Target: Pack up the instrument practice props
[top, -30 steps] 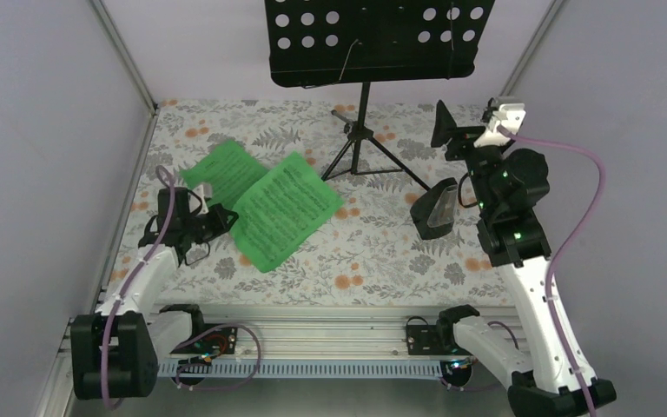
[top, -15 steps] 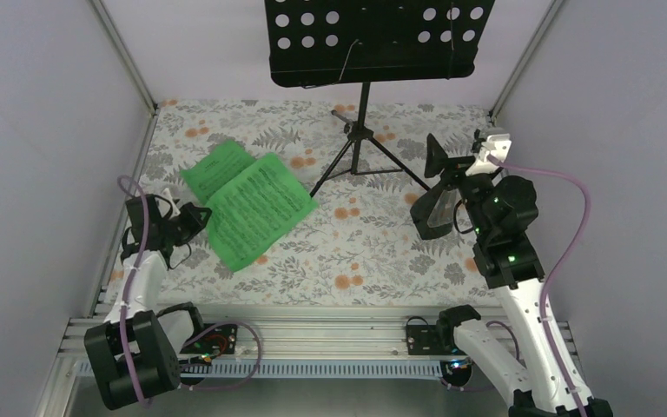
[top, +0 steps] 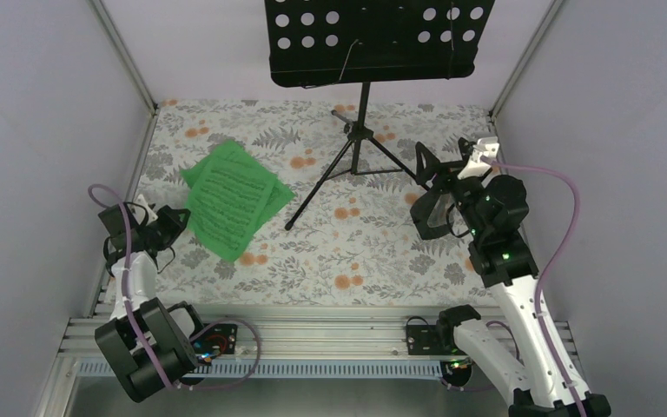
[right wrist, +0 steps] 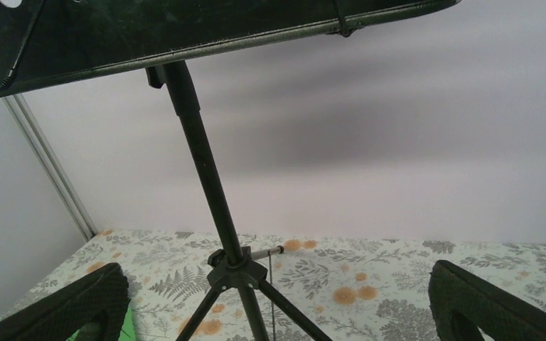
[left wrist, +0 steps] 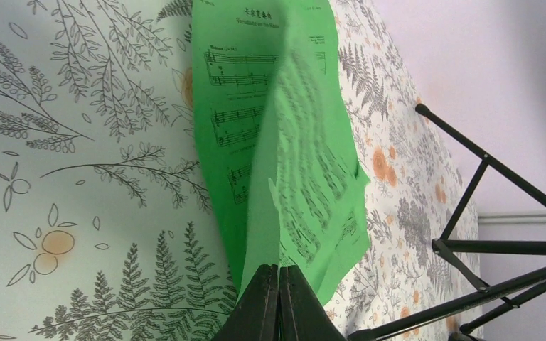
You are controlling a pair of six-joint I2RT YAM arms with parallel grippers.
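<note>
Green music sheets (left wrist: 291, 177) in pinch of left gripper (left wrist: 279, 268), clear only wrist-side; right gripper (right wrist: 279, 302) wide.

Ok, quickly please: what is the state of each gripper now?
Left gripper: closed, pinching the edge of the green music sheets.
Right gripper: open wide, holding nothing.

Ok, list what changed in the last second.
The left gripper, shut on the sheets, drew back leftward, dragging them left, clear of the stand leg. The right gripper, open, dropped lower and left, toward the metronome. Stand and metronome stayed put.
</note>
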